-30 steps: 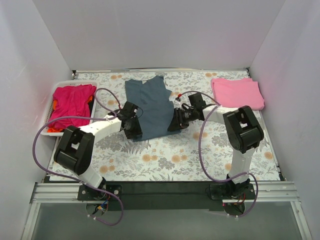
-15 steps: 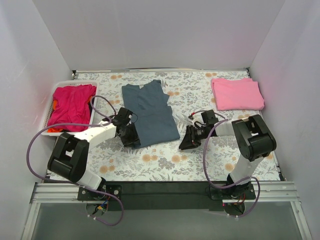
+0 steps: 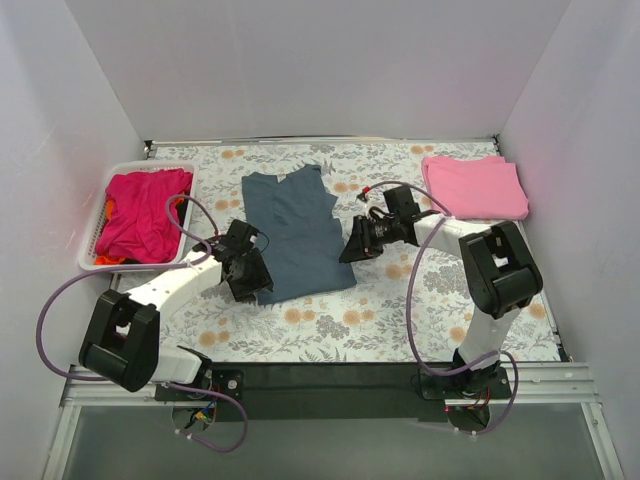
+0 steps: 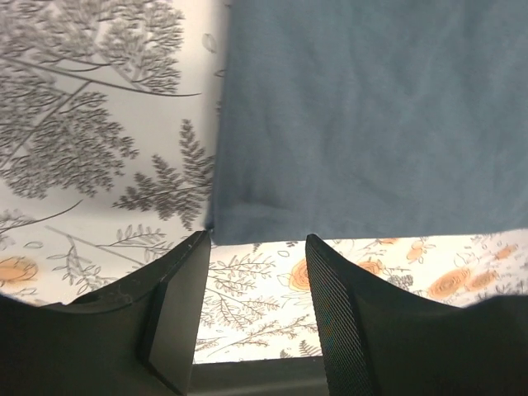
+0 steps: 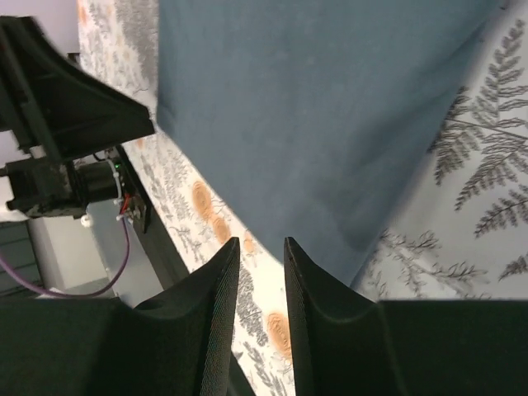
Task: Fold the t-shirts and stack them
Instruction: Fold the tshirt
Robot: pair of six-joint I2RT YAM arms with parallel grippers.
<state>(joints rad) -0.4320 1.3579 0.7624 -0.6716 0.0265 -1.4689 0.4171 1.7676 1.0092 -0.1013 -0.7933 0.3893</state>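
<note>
A dark slate blue-grey t-shirt (image 3: pixel 298 228) lies folded and flat mid-table. My left gripper (image 3: pixel 258 285) sits low at its near left corner, open, with only tablecloth between the fingers; in the left wrist view the shirt (image 4: pixel 371 115) ends just beyond the left gripper (image 4: pixel 256 241). At the shirt's right edge my right gripper (image 3: pixel 348 252) hovers, open by a narrow gap and holding nothing. In the right wrist view the right gripper (image 5: pixel 260 243) points over the shirt (image 5: pixel 313 107). A folded light pink t-shirt (image 3: pixel 475 187) lies at the back right.
A white slotted basket (image 3: pixel 120 167) at the far left holds a magenta shirt (image 3: pixel 145 208) with orange-red cloth (image 3: pixel 108 261) under it. White walls close in the floral tablecloth (image 3: pixel 400 320) on three sides. Purple cables loop from both arms.
The right gripper, which had pulled back to the near right, has returned to the shirt's right edge. The left gripper slid nearer along the shirt's left edge and opened wider. The shirt now lies flat.
</note>
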